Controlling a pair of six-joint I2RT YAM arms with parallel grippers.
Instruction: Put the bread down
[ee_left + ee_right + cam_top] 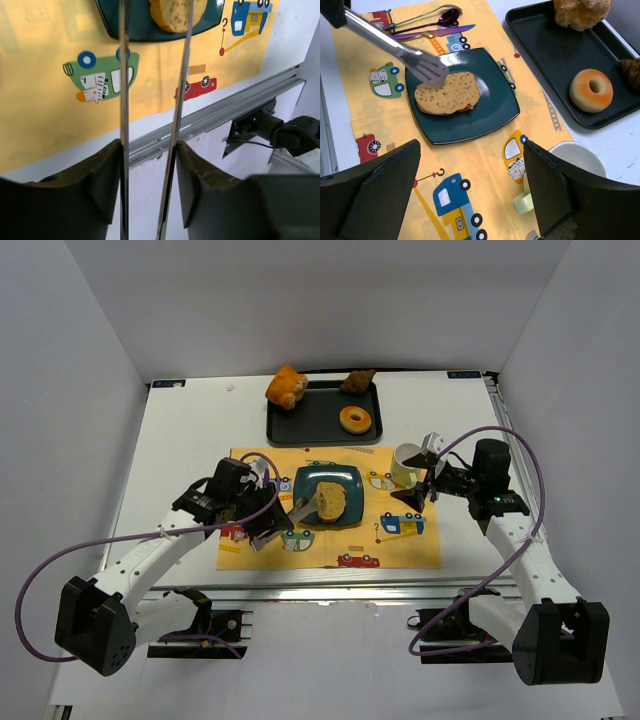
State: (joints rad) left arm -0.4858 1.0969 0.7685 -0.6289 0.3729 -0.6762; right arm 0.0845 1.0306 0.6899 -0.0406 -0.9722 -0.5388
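On the teal plate the bread is lying flat, the tongs held by the left gripper sitting slightly apart at its edge; pulling back carelessly risks dragging the slice off

1 ea.: bread, plate, donut

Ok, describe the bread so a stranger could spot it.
Mid-table lies a yellow placemat with cartoon cars, bearing a dark teal plate. The bread is the flat, pale speckled slice on that plate; the donut and orange bun sit on the black tray behind.
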